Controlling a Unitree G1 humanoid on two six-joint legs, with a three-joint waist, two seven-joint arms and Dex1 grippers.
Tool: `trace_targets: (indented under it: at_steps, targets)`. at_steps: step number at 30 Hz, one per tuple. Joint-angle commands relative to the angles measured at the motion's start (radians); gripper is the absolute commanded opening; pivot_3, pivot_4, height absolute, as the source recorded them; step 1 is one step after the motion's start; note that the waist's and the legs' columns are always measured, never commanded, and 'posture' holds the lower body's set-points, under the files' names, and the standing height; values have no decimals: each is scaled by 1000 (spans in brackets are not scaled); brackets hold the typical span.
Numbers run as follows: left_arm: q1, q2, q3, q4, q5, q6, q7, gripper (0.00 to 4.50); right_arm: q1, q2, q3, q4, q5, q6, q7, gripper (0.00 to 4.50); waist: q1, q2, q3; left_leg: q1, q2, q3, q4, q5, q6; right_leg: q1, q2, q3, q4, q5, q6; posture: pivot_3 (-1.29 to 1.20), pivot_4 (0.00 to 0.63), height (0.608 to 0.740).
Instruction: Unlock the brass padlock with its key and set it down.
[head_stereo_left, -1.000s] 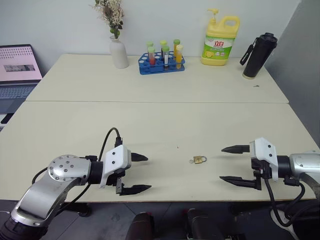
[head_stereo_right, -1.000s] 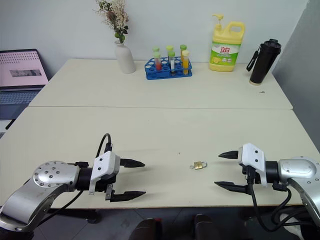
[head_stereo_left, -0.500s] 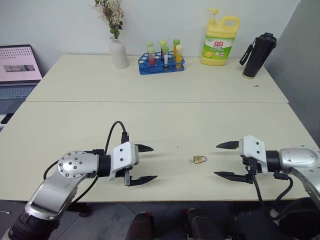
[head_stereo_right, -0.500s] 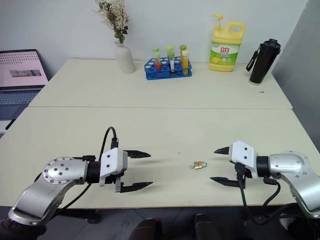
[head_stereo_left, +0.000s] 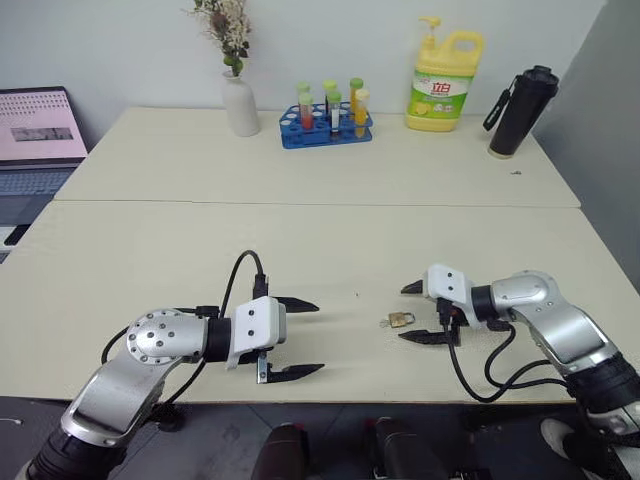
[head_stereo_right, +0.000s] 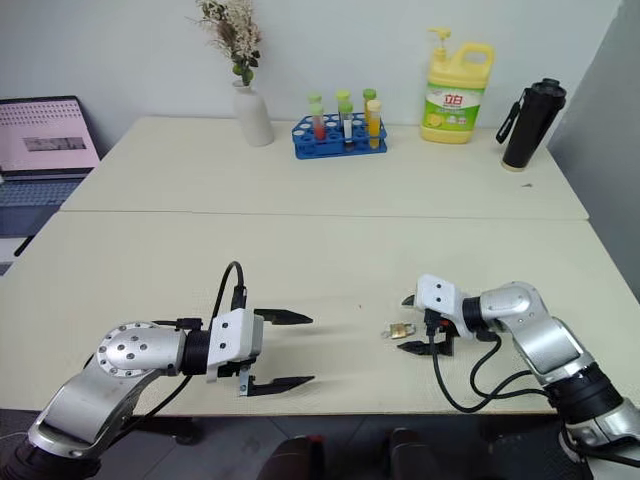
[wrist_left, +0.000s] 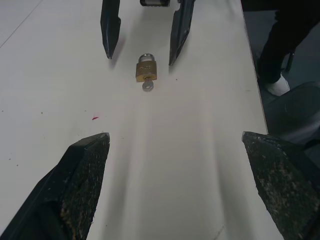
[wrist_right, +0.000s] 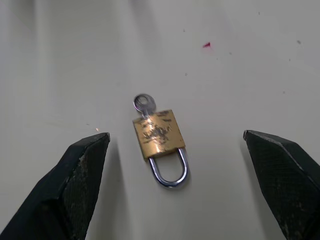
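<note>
The brass padlock (wrist_right: 159, 134) lies flat on the pale table (head_stereo_left: 300, 250), near its front edge and right of centre. Its silvery shackle points at my right gripper. The key (wrist_right: 144, 104) sticks out of the lock body's far end, toward my left gripper. My right gripper (head_stereo_left: 402, 314) is open, low over the table, one fingertip on each side of the padlock's shackle end, touching nothing. My left gripper (head_stereo_left: 319, 338) is open and empty, a short way to the left, pointing at the padlock (wrist_left: 146, 70).
At the back of the table stand a white vase with flowers (head_stereo_left: 239, 105), a blue rack of test tubes (head_stereo_left: 326, 118), a yellow detergent bottle (head_stereo_left: 443, 72) and a black flask (head_stereo_left: 514, 98). A laptop (head_stereo_left: 35, 140) sits at the far left. The table's front edge runs just below both grippers.
My right gripper has moved left and down toward the padlock, and its fingertips now flank it. My left gripper has edged slightly to the right. The padlock has not moved.
</note>
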Motion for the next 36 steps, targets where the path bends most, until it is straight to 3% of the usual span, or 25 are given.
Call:
trace_targets:
  at_steps: [1,7,10,19,29,36]
  targets:
    - [6,5,-2,-24,6,-31,-7,4448,-31,14,19,31,-16,-31,43,4500,0,0,0,0,0,0,0,0,0,0,0,0,0,0,0,0,150,740]
    - [3,-1,-7,-3,16,-55,-8,4448,-35,27,32,75,-38,-47,62,4500,0,0,0,0,0,0,0,0,0,0,0,0,0,0,0,0,150,740]
    - [4,-1,-11,4,21,-66,-11,4500,-25,18,35,78,-52,-60,68,3940,-1,0,0,1,0,0,0,0,0,0,0,0,0,0,0,0,150,740]
    - [-7,-10,-15,26,27,-82,-20,4500,-6,20,37,69,-75,-50,49,914,-1,0,-1,2,1,0,1,0,0,1,0,0,1,0,0,0,150,740]
    - [-65,-85,13,81,-20,22,56,4500,27,2,-64,-50,-90,-144,-59,931,0,-1,-1,2,0,0,2,0,0,2,0,0,1,1,0,0,150,740]
    - [-193,-173,53,112,-143,210,122,4500,113,-21,-133,-231,-306,-311,-315,931,0,-1,-1,0,0,-1,1,0,0,0,0,0,1,0,1,0,150,740]
